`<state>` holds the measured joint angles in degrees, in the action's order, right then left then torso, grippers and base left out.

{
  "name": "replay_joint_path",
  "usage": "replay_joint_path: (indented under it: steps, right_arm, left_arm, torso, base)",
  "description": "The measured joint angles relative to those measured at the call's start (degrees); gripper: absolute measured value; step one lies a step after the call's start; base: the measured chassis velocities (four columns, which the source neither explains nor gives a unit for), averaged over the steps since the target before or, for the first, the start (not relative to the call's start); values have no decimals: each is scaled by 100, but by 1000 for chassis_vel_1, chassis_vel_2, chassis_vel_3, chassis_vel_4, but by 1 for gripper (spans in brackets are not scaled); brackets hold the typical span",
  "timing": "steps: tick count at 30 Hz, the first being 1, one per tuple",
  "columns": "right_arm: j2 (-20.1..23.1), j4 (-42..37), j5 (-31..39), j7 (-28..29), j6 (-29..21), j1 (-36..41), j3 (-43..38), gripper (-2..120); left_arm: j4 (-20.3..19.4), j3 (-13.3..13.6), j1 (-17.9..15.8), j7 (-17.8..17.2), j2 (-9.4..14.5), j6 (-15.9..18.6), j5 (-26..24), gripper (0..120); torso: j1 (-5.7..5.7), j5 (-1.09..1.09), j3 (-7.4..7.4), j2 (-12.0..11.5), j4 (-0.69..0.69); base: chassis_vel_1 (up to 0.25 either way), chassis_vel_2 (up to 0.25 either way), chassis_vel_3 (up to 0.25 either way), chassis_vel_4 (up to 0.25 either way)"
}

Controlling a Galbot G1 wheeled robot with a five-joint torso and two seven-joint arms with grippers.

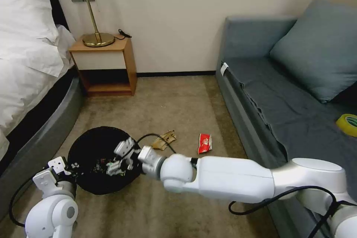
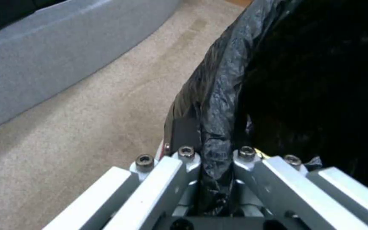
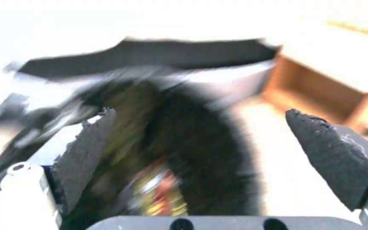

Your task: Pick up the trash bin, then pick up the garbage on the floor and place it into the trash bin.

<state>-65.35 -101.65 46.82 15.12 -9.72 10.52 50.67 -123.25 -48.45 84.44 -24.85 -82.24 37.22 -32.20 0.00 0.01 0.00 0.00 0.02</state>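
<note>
I'm seeing the bin (image 1: 97,156), round and lined with crinkly black plastic, sitting on the near left carpet. My left gripper (image 2: 216,159) is clamping its bagged rim. My right gripper (image 1: 118,160) is hanging over its mouth, jaws apart. Two wrappers are lying right of it: one brown-gold (image 1: 164,139), one red-white (image 1: 204,143).

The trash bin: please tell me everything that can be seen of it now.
The trash bin is small and round, lined with a crinkly, glossy black plastic bag draped over its rim, so little else of it shows. It sits between the bed and the sofa, upright as far as can be told. The left gripper is shut on its rim, pinching the bag. The right gripper is open above its mouth. Some colourful litter lies inside.
</note>
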Motion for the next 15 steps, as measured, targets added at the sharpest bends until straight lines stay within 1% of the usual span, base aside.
replay_joint_path:
  steps: [1, 2, 5, 6, 7, 8, 9, 10, 11, 12, 13, 14, 15]
  right_arm:
    - [210, -142, 38, 33, -36, 62, -319, 100]
    - [210, -142, 38, 33, -36, 62, -319, 100]
    - [912, -662, 61, 130, -6, 426, -1325, 100]
    - [912, -662, 61, 130, -6, 426, -1325, 100]
    - [1270, -990, -43, 256, 114, 816, -1851, 100]
    - [1659, -1506, -206, 501, 150, 1528, -2638, 100]
    - [1792, -1713, -263, 632, 124, 1830, -2971, 100]
    - [1792, -1713, -263, 632, 124, 1830, -2971, 100]
    - [1939, -1992, -364, 811, 71, 2256, -3473, 100]
    - [2006, -2192, -465, 927, 47, 2617, -3843, 100]
    - [2031, -2369, -580, 1011, 9, 3012, -4213, 100]
    - [2031, -2369, -580, 1011, 9, 3012, -4213, 100]
    - [2030, -2566, -740, 1084, -27, 3575, -4712, 100]
  left_arm:
    - [0, -29, 0, -2, 13, 0, -29, 2]
    - [0, -29, 0, -2, 13, 0, -29, 2]
    - [0, -102, 5, -5, 49, 5, -94, 2]
    - [0, -102, 5, -5, 49, 5, -94, 2]
    - [-1, -126, 10, -4, 62, 5, -117, 2]
    - [0, -161, 24, -5, 62, 5, -135, 2]
    - [2, -164, 27, 0, 58, 5, -143, 2]
    - [2, -164, 27, 0, 58, 5, -143, 2]
    - [7, -185, 40, -3, 56, 3, -150, 2]
    - [7, -193, 46, -1, 52, -2, -153, 2]
    - [8, -209, 52, -1, 51, -7, -156, 2]
    - [8, -209, 52, -1, 51, -7, -156, 2]
    - [9, -229, 58, 2, 50, -13, -161, 2]
  torso:
    - [0, 0, 0, 0, 0]
    - [0, 0, 0, 0, 0]
    - [0, 0, 0, 0, -5]
    - [0, 0, 0, 0, -5]
    - [0, 2, 0, 0, -3]
    - [0, 2, 0, 0, -6]
    - [0, 3, 0, 0, -1]
    - [0, 3, 0, 0, -1]
    - [0, 2, 0, 0, -5]
    - [0, -2, 0, 0, -3]
    - [0, -1, -1, 0, -3]
    - [0, -1, -1, 0, -3]
    - [0, 3, 0, 0, -3]
  base:
    - [0, 0, 0, 0]
    - [0, 0, 0, 0]
    - [0, 0, 0, 0]
    - [0, 0, 0, 0]
    - [0, 0, 0, 0]
    - [0, 0, 0, 0]
    - [0, 0, 0, 0]
    - [0, 0, 0, 0]
    - [0, 0, 0, 0]
    - [0, 0, 0, 0]
    - [0, 0, 0, 0]
    - [0, 0, 0, 0]
    - [0, 0, 0, 0]
